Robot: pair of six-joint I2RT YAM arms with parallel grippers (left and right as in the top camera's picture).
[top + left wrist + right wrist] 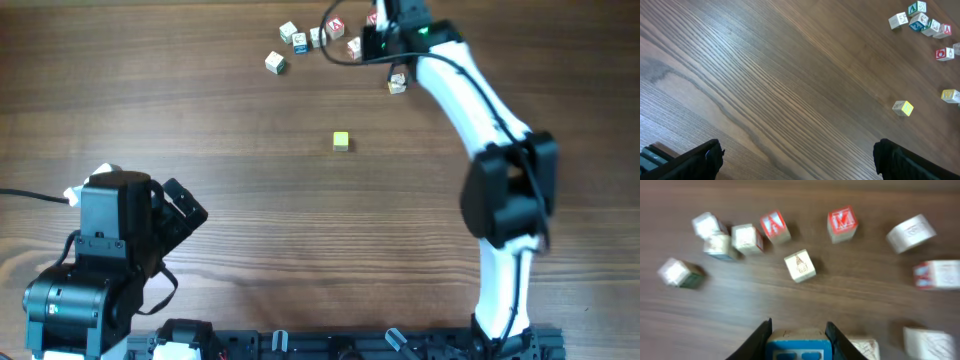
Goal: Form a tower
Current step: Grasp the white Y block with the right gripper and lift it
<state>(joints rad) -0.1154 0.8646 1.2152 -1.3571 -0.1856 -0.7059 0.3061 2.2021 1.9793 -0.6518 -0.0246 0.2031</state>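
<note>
No tower is in view; every cube I see lies singly. My right gripper [799,327] is at the far side of the table [385,22], shut on a pale wooden cube with a blue face [799,347], its jaws pressed against the cube's two sides. A lone yellowish cube [341,141] sits mid-table, also seen in the left wrist view [903,108]. My left gripper [797,149] rests near the front left [185,210], open over bare wood with nothing between its fingers.
Several loose letter cubes [300,38] lie scattered at the far edge around the right gripper, some red-marked [842,222]. One more cube [397,84] lies beside the right arm. A black cable [335,50] loops by the cubes.
</note>
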